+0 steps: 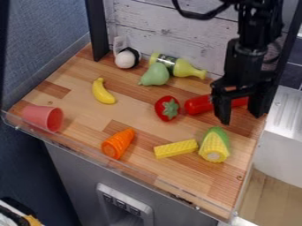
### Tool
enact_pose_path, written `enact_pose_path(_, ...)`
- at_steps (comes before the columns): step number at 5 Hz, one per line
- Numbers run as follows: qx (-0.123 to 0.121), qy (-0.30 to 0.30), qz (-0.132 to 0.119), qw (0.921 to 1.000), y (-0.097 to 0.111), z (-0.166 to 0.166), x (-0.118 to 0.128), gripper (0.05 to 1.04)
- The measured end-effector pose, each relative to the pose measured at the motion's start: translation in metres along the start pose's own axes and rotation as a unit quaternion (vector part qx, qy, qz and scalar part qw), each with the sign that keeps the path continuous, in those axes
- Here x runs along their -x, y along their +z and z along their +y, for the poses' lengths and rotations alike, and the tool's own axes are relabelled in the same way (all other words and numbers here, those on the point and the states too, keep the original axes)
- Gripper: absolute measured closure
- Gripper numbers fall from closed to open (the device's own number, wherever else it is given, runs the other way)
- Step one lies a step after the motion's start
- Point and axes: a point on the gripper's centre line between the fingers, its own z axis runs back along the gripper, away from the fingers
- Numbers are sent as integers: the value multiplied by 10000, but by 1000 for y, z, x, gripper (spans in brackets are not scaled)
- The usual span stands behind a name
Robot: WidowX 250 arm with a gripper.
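Gripper [242, 117] is at the red bottle [199, 104], jaws wide, bottle lying on the counter [147, 137] beside the strawberry [161, 108]; looks pre-grasp, next move probably calls for alignment before closing.

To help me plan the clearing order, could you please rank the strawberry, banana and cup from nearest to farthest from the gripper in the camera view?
From the gripper:
1. Strawberry, mid-board
2. Banana, further toward the view's left
3. Cup, at the board's left end
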Motion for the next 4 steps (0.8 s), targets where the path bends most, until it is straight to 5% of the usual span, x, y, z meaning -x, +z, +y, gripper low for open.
enact_pose_path(2,-32,-543,102,9985,-23,-8,-4,135)
enact_pose_path(4,-19,-1241,151,9922,-23,-18,-7,705)
